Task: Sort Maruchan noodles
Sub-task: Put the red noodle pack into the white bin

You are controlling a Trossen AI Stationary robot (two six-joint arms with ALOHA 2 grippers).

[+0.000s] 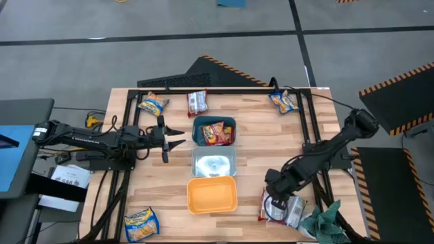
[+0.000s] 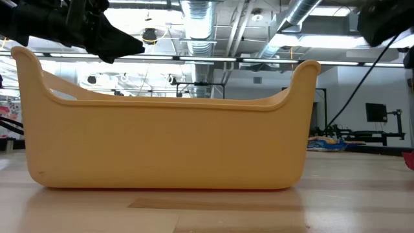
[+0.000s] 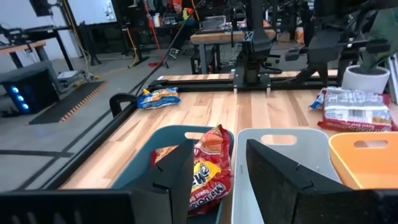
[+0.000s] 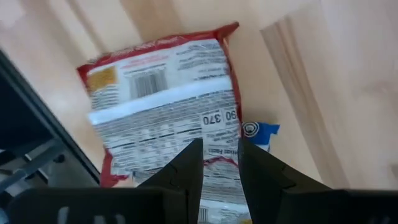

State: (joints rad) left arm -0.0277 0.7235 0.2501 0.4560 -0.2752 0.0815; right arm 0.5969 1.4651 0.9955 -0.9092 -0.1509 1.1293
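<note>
A: Where's the right gripper (image 1: pixel 277 201)?
B: Low at five o'clock on the table (image 1: pixel 271 142), its fingers (image 4: pixel 183 171) part open above a silver-white noodle packet (image 4: pixel 163 106) beside the green rag (image 1: pixel 325 222).

A: And the left gripper (image 1: pixel 178 136)?
B: Spread apart with nothing between, at nine o'clock of the teal bin (image 1: pixel 198 125), which holds red packets (image 3: pixel 208 171).

Three bins stand on the pale wood surface (image 1: pixel 258 146): teal (image 1: pixel 214 131), white (image 1: pixel 214 163) and orange (image 1: pixel 212 194). Red-orange packets (image 1: pixel 215 133) lie in the teal one. Yellow-and-blue packets (image 1: pixel 140 223) lie at the corners. A silver-white packet (image 4: pixel 168 99) carries red edging and black print. The rag (image 1: pixel 324 221) is green.
</note>
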